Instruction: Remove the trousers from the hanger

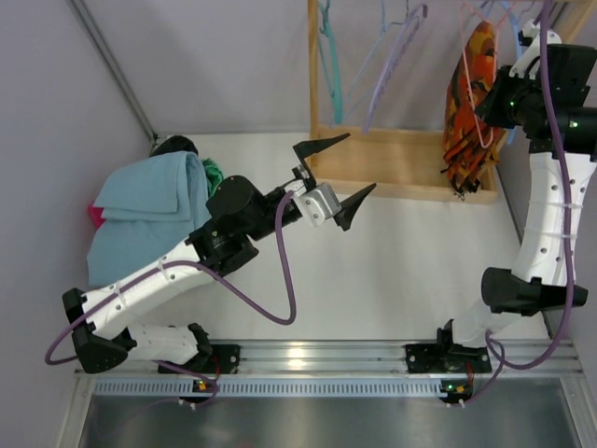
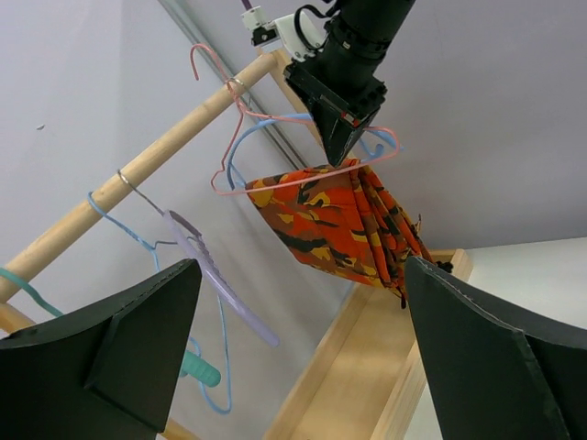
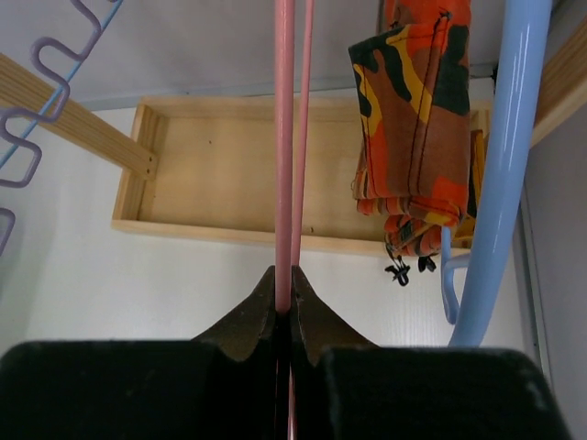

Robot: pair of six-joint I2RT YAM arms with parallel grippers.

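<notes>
Orange camouflage trousers (image 1: 468,103) hang folded over a light blue hanger, behind an empty pink one, at the right end of the wooden rack. They also show in the left wrist view (image 2: 344,220) and the right wrist view (image 3: 417,119). My right gripper (image 3: 284,275) is shut on the pink hanger's wire (image 3: 285,137), beside the trousers. In the left wrist view it (image 2: 341,151) pinches the hanger (image 2: 275,183) just above the cloth. My left gripper (image 1: 338,173) is wide open and empty over the table, left of the trousers and well short of them.
A wooden rack base (image 1: 401,163) and rail (image 2: 138,174) carry blue, lilac and teal empty hangers (image 2: 206,266). The light blue hanger (image 3: 504,156) holds the trousers. A pile of blue and green clothes (image 1: 149,205) lies at the table's left.
</notes>
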